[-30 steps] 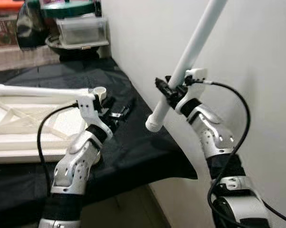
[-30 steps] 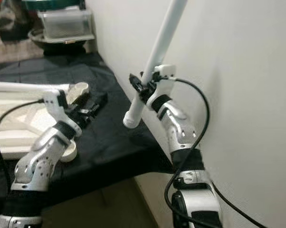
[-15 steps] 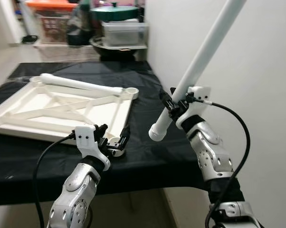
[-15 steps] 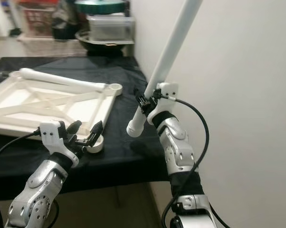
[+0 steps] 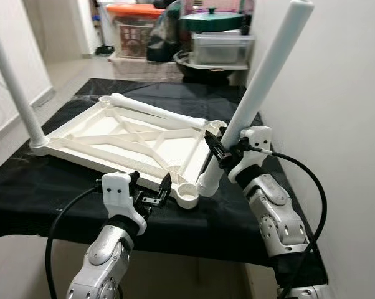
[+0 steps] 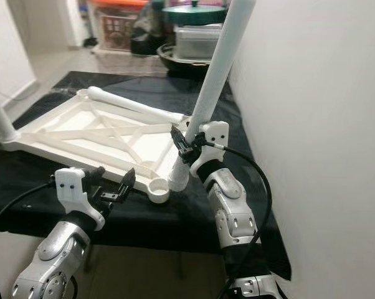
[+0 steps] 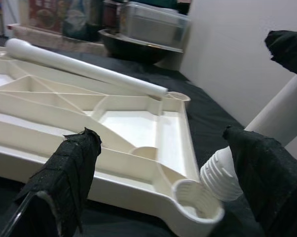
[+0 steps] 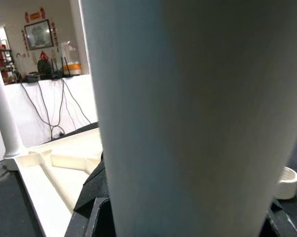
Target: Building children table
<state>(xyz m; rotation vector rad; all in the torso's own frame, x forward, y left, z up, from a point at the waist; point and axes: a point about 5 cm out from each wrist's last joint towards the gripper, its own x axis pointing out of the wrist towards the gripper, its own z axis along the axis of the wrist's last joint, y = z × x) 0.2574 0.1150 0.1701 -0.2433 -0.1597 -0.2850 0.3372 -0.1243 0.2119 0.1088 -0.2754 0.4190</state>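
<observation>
The white tabletop panel [image 5: 122,140] lies upside down on the black-covered worktop [image 5: 44,193], its ribbed underside facing up. One leg [image 5: 13,81] already stands upright in the near left corner socket, and a loose leg [image 5: 156,111] lies across the far edge of the panel. The near right corner socket [image 5: 189,193] is a round, open collar at the panel's front edge.

The right gripper [image 5: 220,146] has its jaws clenched on a third white leg [image 5: 262,81], held tilted, top end leaning toward the wall [image 5: 337,93]. The leg's threaded lower end [image 7: 220,173] hangs just beside the near corner socket, apparently not yet in it, though the gap is hard to judge.

The left gripper [image 5: 151,194] hovers in front of the panel's near edge, close to the same socket, jaws released and grasping nothing.

Behind the worktop sit storage boxes [image 5: 218,47] and a green-lidded pot [image 5: 211,18].
</observation>
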